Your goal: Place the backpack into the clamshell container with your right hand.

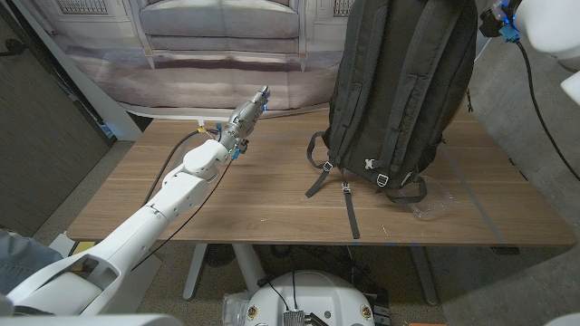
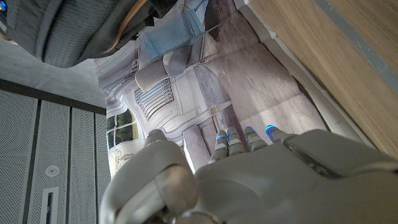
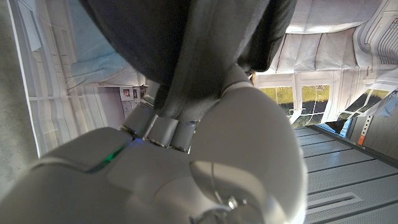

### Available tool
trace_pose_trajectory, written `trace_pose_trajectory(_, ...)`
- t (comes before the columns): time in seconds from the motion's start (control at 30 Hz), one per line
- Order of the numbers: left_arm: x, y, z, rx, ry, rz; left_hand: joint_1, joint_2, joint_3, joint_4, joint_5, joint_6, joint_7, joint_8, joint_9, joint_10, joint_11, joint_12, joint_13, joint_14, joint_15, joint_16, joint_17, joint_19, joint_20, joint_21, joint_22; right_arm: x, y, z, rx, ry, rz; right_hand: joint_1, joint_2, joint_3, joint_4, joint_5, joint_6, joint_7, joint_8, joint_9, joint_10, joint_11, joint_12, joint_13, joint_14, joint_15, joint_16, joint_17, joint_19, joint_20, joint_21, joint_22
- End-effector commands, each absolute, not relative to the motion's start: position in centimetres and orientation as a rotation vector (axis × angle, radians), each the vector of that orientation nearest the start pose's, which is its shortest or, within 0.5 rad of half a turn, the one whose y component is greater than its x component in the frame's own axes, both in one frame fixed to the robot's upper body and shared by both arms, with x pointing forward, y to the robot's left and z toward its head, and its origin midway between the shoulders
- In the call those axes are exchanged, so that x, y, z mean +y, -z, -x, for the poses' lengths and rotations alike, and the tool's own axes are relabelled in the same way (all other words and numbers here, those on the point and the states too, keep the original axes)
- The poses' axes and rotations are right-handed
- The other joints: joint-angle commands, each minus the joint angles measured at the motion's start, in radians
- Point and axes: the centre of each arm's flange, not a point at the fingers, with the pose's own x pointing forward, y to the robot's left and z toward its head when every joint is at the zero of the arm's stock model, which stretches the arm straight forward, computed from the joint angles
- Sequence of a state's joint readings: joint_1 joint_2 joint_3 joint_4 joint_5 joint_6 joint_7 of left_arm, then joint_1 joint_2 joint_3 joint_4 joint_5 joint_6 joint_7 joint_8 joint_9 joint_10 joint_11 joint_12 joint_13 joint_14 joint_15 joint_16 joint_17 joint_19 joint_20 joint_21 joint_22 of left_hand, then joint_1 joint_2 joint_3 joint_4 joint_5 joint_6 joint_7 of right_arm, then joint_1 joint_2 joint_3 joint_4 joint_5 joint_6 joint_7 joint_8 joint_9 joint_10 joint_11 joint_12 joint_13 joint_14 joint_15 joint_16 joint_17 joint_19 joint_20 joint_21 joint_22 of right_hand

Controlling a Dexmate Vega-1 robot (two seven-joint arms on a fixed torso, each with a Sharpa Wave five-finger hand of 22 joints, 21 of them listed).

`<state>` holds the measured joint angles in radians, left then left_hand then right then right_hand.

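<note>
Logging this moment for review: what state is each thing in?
backpack: held up by its top, bottom on the clamshell container.
clamshell container: clear, on the table under the backpack.
right hand: grips the backpack's fabric.
left hand: empty, fingers extended above the table.
</note>
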<state>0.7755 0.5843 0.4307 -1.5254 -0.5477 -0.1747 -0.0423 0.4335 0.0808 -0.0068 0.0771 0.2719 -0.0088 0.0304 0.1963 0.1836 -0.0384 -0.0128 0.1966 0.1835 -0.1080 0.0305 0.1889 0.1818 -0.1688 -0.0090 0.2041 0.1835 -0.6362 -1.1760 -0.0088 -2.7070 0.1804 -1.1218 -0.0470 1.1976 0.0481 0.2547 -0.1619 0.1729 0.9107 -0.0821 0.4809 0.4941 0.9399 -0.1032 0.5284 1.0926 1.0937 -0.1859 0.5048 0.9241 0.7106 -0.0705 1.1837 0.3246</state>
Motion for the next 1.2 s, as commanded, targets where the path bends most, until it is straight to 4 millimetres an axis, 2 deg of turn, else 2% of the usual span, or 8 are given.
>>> trace_pose_trajectory(0.03,22.7,-5.2,-62.3,-0.692,0.373,-0.167,0.006,0.012,-0.006,0.002,0.001,0.007,0.006,0.000,0.003,-0.003,0.002,0.004,0.003,-0.004,-0.001,-0.001,0.002,-0.028,0.004,0.004,0.004,-27.9,-26.2,-28.0,-0.762,0.423,1.028,0.047,0.057,0.039,0.016,0.008,0.000,-0.011,-0.001,0.001,0.014,-0.021,-0.003,0.005,0.017,-0.048,-0.005,0.005,-0.003,-0.137,0.006,-0.003)
trace_pose_trajectory(0.33,21.9,-5.5,-62.8,-0.686,0.389,-0.173,0.006,0.012,-0.007,0.001,0.001,0.007,0.007,0.000,0.003,-0.003,0.001,0.004,0.003,-0.004,-0.001,0.000,0.002,-0.028,0.004,0.004,0.004,-30.1,-25.2,-26.1,-0.733,0.468,1.003,0.041,0.059,0.040,0.019,0.008,-0.002,-0.012,-0.003,0.009,0.012,-0.019,-0.010,0.011,0.014,-0.048,-0.009,0.009,-0.011,-0.136,0.010,-0.011)
trace_pose_trajectory(0.87,20.6,-6.1,-63.4,-0.686,0.413,-0.185,0.007,0.013,-0.009,0.002,0.001,0.006,0.006,0.000,0.003,-0.003,0.001,0.004,0.003,-0.005,-0.001,-0.001,0.002,-0.030,0.004,0.004,0.004,-31.7,-24.4,-23.2,-0.714,0.516,0.983,0.038,0.060,0.041,0.019,0.009,-0.002,-0.014,-0.010,0.010,0.013,-0.022,-0.019,0.015,0.012,-0.048,-0.015,0.011,-0.018,-0.137,0.020,-0.021)
trace_pose_trajectory(1.2,19.9,-6.2,-63.5,-0.681,0.424,-0.195,0.008,0.014,-0.011,0.002,0.000,0.007,0.006,0.000,0.003,-0.003,0.001,0.004,0.003,-0.004,-0.001,0.000,0.002,-0.030,0.004,0.004,0.004,-33.5,-23.9,-23.1,-0.682,0.501,0.967,0.036,0.061,0.043,0.019,0.010,-0.004,-0.018,-0.013,0.016,0.010,-0.027,-0.025,0.022,0.012,-0.048,-0.017,0.017,-0.024,-0.137,0.026,-0.030)
